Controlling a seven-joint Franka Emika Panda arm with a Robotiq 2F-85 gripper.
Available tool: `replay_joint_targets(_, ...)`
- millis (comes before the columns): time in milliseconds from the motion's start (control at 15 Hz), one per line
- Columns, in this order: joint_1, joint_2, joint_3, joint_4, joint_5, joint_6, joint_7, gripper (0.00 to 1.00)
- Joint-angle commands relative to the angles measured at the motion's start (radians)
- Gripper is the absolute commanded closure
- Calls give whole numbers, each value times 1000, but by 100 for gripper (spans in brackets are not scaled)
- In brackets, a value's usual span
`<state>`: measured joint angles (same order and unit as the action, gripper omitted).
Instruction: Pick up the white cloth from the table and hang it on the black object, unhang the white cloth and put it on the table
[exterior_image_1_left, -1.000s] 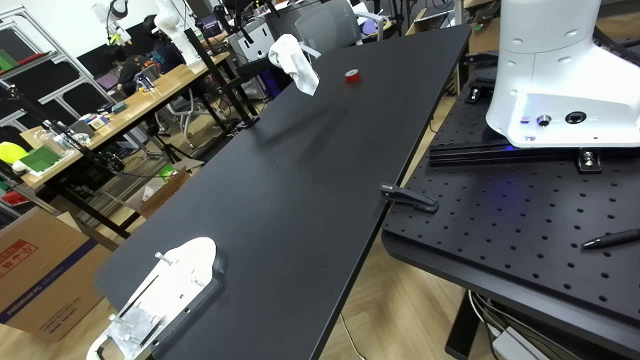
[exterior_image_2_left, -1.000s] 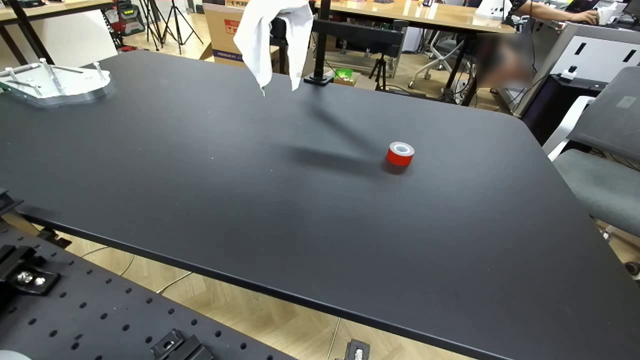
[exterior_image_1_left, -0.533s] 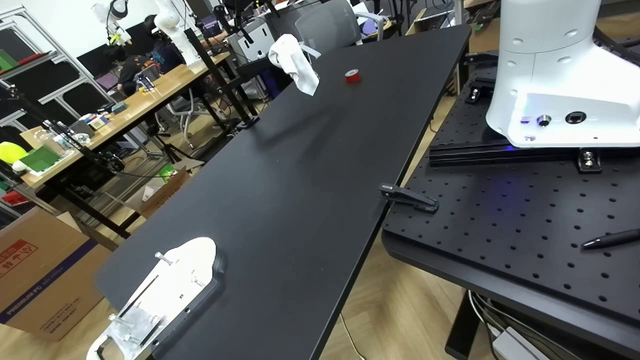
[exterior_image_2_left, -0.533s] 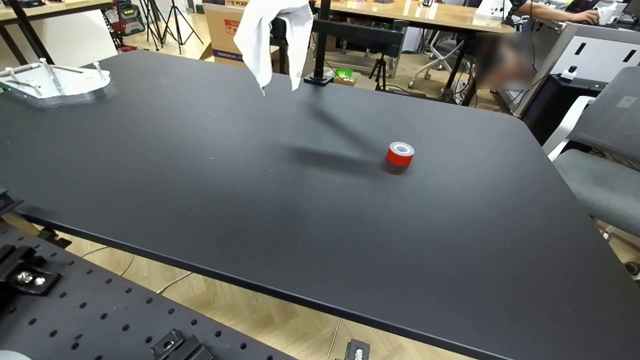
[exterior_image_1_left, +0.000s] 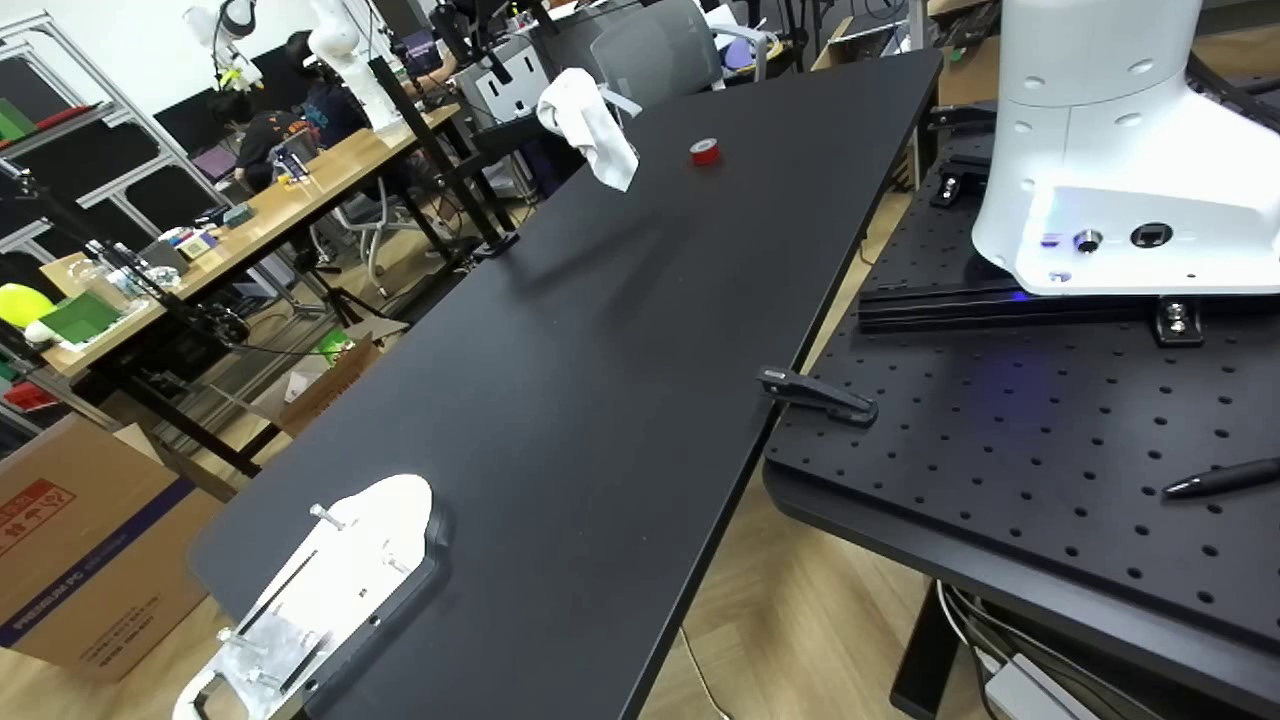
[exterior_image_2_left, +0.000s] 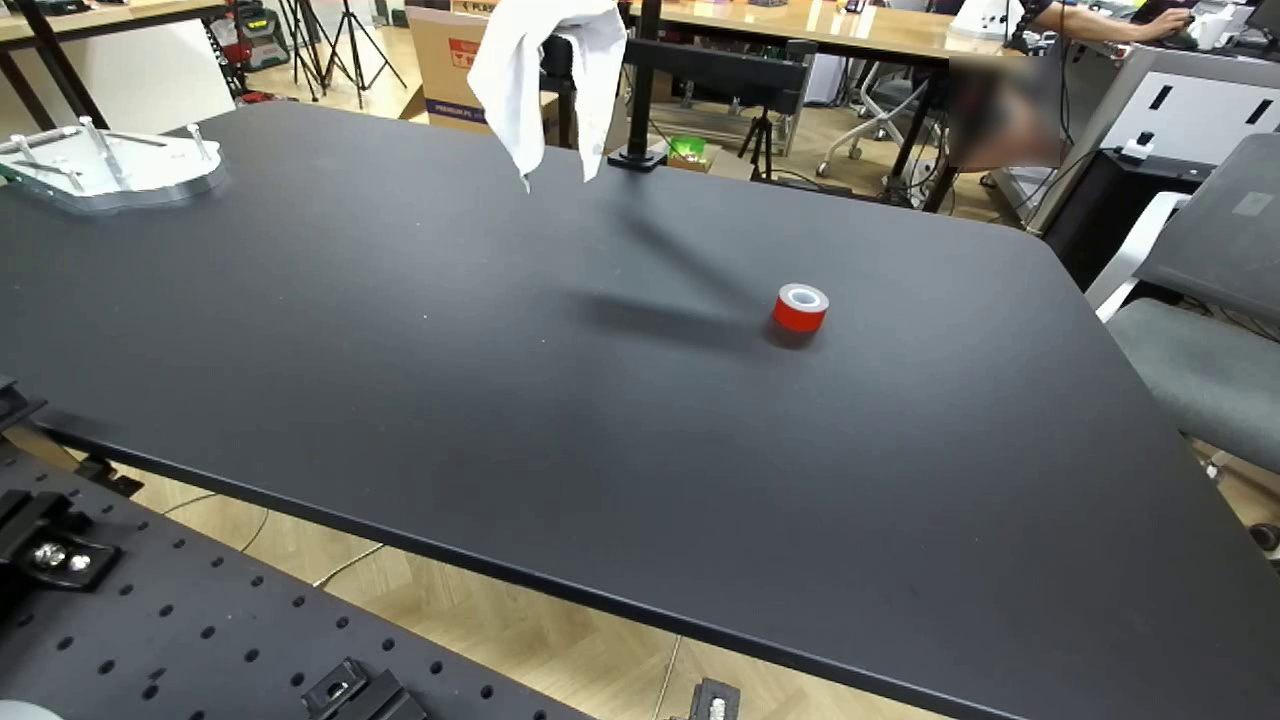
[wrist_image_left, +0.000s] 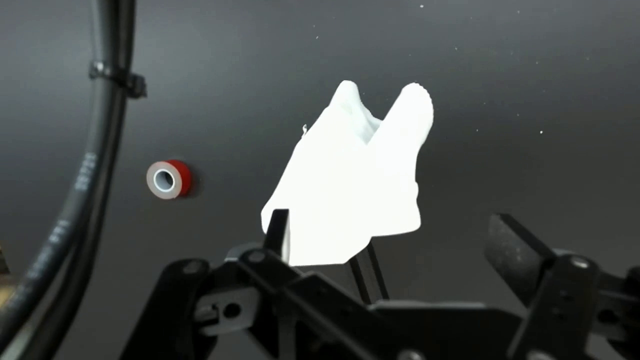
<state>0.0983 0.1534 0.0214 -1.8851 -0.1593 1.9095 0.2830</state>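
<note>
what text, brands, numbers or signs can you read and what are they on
"PREMIUM PC": on the dark blue band of the cardboard box, in an exterior view.
Too small: the box's red label, small print, any other background print.
Too blurred: white marking on the cable in the wrist view.

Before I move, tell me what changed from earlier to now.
In an exterior view, the hand in the background has moved slightly up the picture. The end effector, open, seems to have shifted slightly; which way is unclear. Nothing was visibly taken hold of or let go. The white cloth over the black bar and the red tape on the table stayed put.
</note>
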Motion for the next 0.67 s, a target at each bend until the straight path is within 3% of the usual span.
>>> replay_joint_targets(0,-37,-24,0,4,-11,-38,-242,0)
replay_joint_targets(67,-42,-26,-1,6,-27,-46,-302,0)
replay_joint_targets(133,-34,-6,3,3,-5,-18,-207,0)
replay_joint_targets(333,-47,-11,1,3,-16,-25,-287,0)
replay_joint_targets(600,-31,-34,0,-86,-103,173,-199,0)
